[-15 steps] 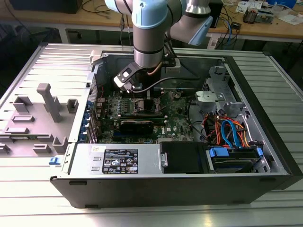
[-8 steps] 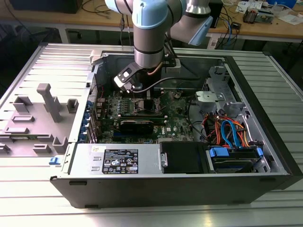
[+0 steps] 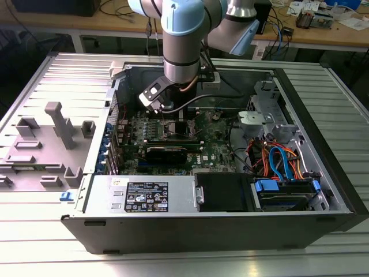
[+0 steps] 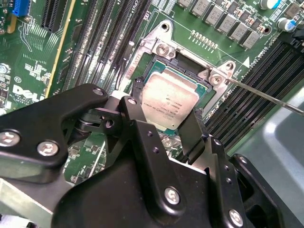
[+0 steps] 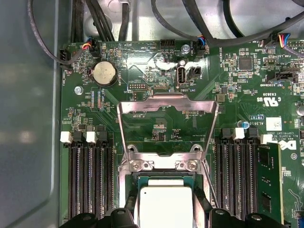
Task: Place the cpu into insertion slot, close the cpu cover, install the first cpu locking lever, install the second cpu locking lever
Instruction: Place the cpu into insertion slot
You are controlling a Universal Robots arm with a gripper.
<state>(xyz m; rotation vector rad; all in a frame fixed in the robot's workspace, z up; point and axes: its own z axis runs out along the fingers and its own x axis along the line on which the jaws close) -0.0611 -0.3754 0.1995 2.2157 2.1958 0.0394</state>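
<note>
cpu (image 4: 167,102): small flat square chip with a dull silver-grey metal top, low over the socket between the two black fingers; I cannot tell whether it is fully seated.
gripper (image 4: 165,107): black two-finger tool on the pale blue arm; its fingers (image 4: 192,128) press on opposite edges of the cpu, so it looks clamped on the chip.
insertion slot (image 4: 186,65): small square dark socket with a silvery rim on the green motherboard (image 3: 222,151); one dark strip shows beyond the chip.
cpu cover (image 5: 168,102): thin silvery metal frame with a cut-out centre, swung up and open behind the socket.
lever (image 4: 266,95): thin silvery wire rod, unlatched, angling away from the socket corner.
risk, skew: the chip's edges look slightly off the socket's lines; pressed down so, a corner could ride the rim or bend contacts.
risk, release: a finger dragging on opening could lift or shift the chip.
risk, crowding: long black memory slots (image 4: 118,38) lie just beside the fingers, and the raised cover is near the wrist.
surface: ribbed silver metal table (image 3: 184,262) bears the open black computer case (image 3: 190,231); a grey plastic fixture (image 3: 57,124) lies at the exterior view's left.
room: wooden benches (image 3: 346,36) with cables and small parts behind.
</note>
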